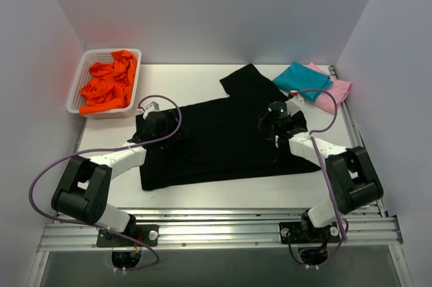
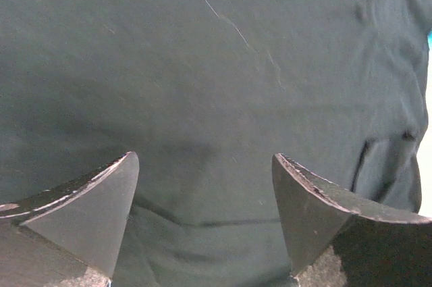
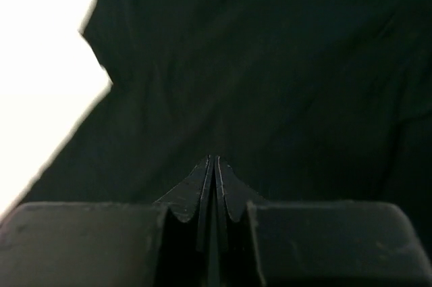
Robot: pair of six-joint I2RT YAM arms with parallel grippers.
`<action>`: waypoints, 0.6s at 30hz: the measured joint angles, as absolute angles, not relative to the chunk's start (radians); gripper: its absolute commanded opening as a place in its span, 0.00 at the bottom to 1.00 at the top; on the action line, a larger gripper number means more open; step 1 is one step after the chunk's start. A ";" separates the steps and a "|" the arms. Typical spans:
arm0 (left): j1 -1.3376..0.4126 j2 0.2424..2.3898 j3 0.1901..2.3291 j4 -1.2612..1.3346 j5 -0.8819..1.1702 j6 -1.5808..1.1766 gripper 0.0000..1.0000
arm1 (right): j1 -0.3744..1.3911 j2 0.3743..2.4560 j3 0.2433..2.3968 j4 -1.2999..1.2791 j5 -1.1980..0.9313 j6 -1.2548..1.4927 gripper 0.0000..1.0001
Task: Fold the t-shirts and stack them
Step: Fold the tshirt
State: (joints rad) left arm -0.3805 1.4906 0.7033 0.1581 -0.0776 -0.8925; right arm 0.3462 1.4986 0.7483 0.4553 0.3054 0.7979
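Note:
A large black t-shirt (image 1: 223, 142) lies spread on the table, one sleeve reaching toward the back. Its pale-blue mark does not show. My left gripper (image 1: 157, 125) is over the shirt's left edge. In the left wrist view it (image 2: 204, 157) is open, its fingers wide apart just above the black cloth (image 2: 216, 64), holding nothing. My right gripper (image 1: 272, 140) is over the shirt's right part. In the right wrist view it (image 3: 212, 159) is shut, tips together above the black cloth (image 3: 270, 64). A folded teal t-shirt (image 1: 300, 79) lies on a pink one (image 1: 335, 91) at the back right.
A white basket (image 1: 76, 91) with crumpled orange cloth (image 1: 108, 84) stands at the back left. White walls close in the table on the left, back and right. The metal rail (image 1: 216, 229) with the arm bases runs along the near edge.

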 measured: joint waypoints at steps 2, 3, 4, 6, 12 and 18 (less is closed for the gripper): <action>-0.425 1.487 0.709 0.134 -0.088 -0.894 0.88 | 0.364 1.555 0.749 0.457 0.270 0.793 0.00; -0.450 1.480 0.714 0.108 -0.094 -0.893 0.88 | 0.374 1.570 0.749 0.456 0.257 0.791 0.00; -0.474 1.467 0.720 0.074 -0.103 -0.888 0.88 | 0.381 1.577 0.748 0.457 0.246 0.790 0.00; -0.534 1.428 0.740 -0.016 -0.141 -0.881 0.87 | 0.389 1.578 0.748 0.469 0.234 0.791 0.00; -0.686 1.300 0.806 -0.256 -0.313 -0.879 0.83 | 0.391 1.578 0.707 0.521 0.224 0.796 0.00; -0.764 1.337 0.826 -0.448 -0.482 -0.920 0.71 | 0.395 1.568 0.642 0.524 0.218 0.809 0.00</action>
State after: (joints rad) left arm -0.7635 1.3369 0.8261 -0.4484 -0.4824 -0.9199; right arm 0.3946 1.5681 0.6418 0.5236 0.2184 0.8089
